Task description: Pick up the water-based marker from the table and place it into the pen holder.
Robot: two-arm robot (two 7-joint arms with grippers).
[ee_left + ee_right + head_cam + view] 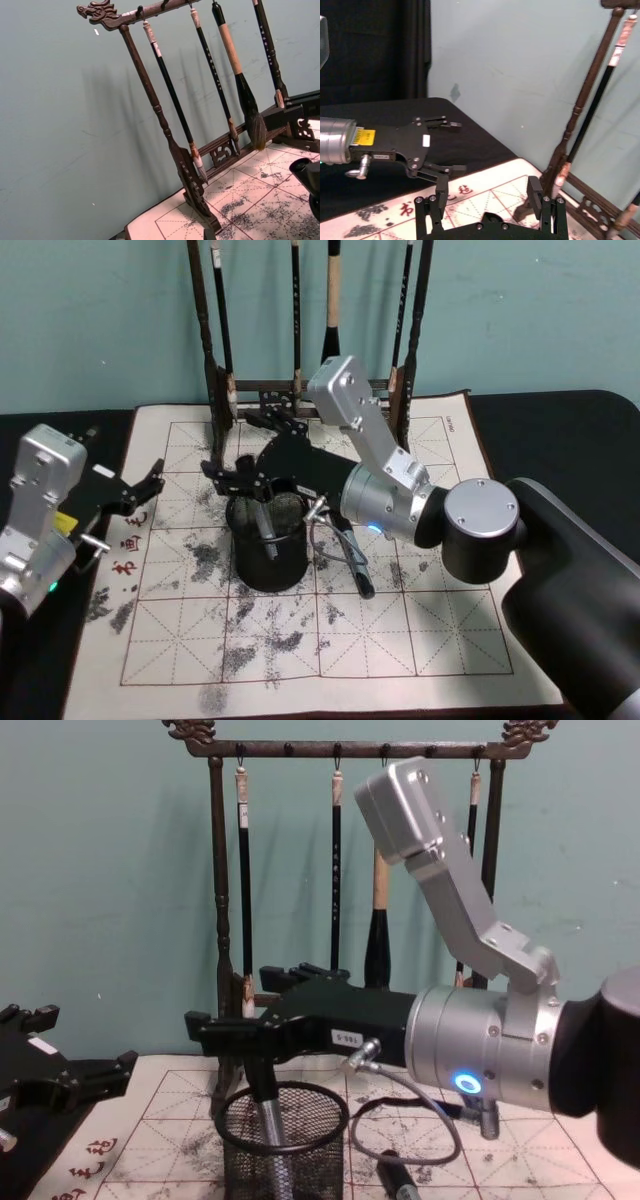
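Black against the cream felt mat (400, 640), found the pen holder (250, 575) standing upright near the middle of the table (560, 430), on the near side of the wooden brush rack (213, 370). Saw the water-based marker (266, 532) already inside that cup, leaning a little, lower end down in the mesh and dark top poking just above the rim. Placed the right gripper (227, 442) directly over the holder, reaching in from the right, fingers spread wide apart and clamped on nothing. From the chest view, made out the marker's top just beneath the gripper's near finger; could not tell whether touching it or just clear of it. Noted a grey cable (335, 540) looping from the right wrist down to the mat, just right of the holder. Found the left gripper (135, 490) off to the left, over the mat's left edge, fingers likewise parted and holding nothing, well apart from both holder and marker.
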